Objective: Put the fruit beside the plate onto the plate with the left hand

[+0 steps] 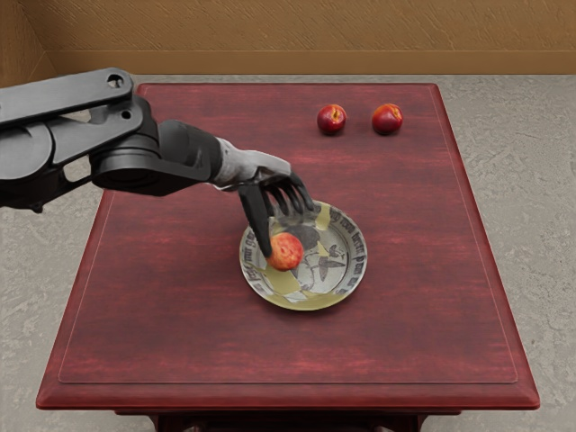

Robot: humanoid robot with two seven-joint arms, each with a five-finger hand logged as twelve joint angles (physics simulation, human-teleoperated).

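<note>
A red-orange fruit [286,251] lies inside the patterned plate [358,255], on its left half, at the middle of the table. My left hand [283,216] hovers over the plate's upper left rim, its arm reaching in from the left edge. The fingers [298,193] are spread apart and are not wrapped around the fruit. One long digit points down along the fruit's left side, close to it or just touching. The right arm does not show.
Two more red fruits [331,119] [387,118] sit side by side near the table's far right edge. The dark red tabletop [162,297] stretches around the plate, with grey floor beyond its edges.
</note>
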